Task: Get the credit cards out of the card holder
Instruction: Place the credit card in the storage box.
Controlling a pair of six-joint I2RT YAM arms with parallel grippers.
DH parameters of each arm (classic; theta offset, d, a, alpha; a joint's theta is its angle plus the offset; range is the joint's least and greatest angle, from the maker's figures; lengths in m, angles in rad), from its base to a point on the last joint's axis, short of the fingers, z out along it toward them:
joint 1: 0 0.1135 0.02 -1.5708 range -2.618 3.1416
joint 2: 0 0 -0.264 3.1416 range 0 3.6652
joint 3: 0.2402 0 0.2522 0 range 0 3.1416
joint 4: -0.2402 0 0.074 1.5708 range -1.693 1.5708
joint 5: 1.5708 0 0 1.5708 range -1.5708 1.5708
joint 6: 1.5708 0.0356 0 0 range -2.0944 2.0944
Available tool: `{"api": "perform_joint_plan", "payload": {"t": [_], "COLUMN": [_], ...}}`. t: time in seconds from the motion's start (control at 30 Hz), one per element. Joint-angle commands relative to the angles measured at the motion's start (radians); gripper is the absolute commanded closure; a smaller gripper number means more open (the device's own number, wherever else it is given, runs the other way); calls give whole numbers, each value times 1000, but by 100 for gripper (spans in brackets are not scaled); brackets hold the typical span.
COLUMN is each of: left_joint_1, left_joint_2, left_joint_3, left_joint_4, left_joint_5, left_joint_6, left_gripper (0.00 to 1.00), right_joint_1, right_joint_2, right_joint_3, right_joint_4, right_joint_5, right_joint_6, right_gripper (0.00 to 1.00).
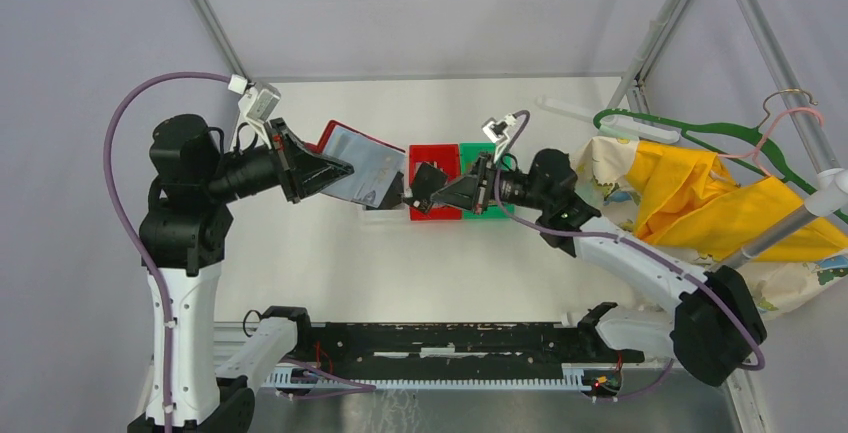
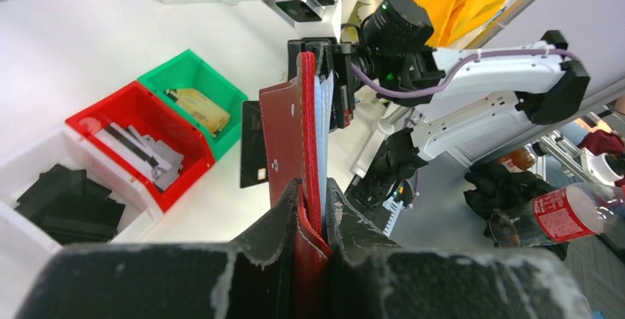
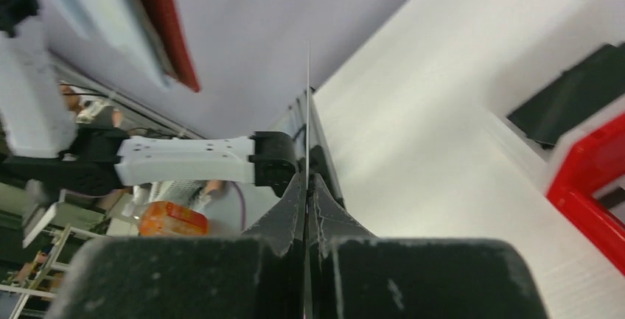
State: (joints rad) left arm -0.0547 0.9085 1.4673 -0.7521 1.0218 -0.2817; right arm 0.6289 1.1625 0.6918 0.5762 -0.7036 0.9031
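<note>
Top view: white table [image 1: 400, 263], pale walls, bare frame poles. Left gripper [image 1: 342, 173] holds the card holder [image 1: 365, 158] in the air, left of the red bin [image 1: 436, 156] and green bin [image 1: 475, 156]. Yellow cloth [image 1: 700, 193] far right.
Left wrist: jaws clamped on the holder's red edge, dark credit card [image 2: 253, 146] just beside it.
Right wrist: right gripper [image 3: 307, 190] pinches the thin card edge-on above the table.

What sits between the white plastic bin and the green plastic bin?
A red plastic bin, in line with both; the left wrist view shows it.
</note>
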Motion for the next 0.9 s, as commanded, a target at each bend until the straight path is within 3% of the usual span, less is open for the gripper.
{"api": "perform_joint_plan", "payload": {"t": [0.0, 0.5, 0.87], "left_joint_1": [-1, -2, -2], "left_joint_2": [17, -28, -63], "left_joint_3": [50, 50, 50], "left_joint_4": [-54, -46, -42], "left_joint_5": [-49, 34, 61], "left_joint_6": [104, 100, 85], "left_gripper": [84, 84, 83], "right_joint_1": [1, 84, 127], "right_joint_2": [126, 778, 1015], "right_joint_3": [151, 799, 1042], "right_joint_4": [-342, -718, -826], "right_joint_5": [57, 277, 408], "right_joint_6": [-263, -451, -465], "right_gripper": [100, 100, 100]}}
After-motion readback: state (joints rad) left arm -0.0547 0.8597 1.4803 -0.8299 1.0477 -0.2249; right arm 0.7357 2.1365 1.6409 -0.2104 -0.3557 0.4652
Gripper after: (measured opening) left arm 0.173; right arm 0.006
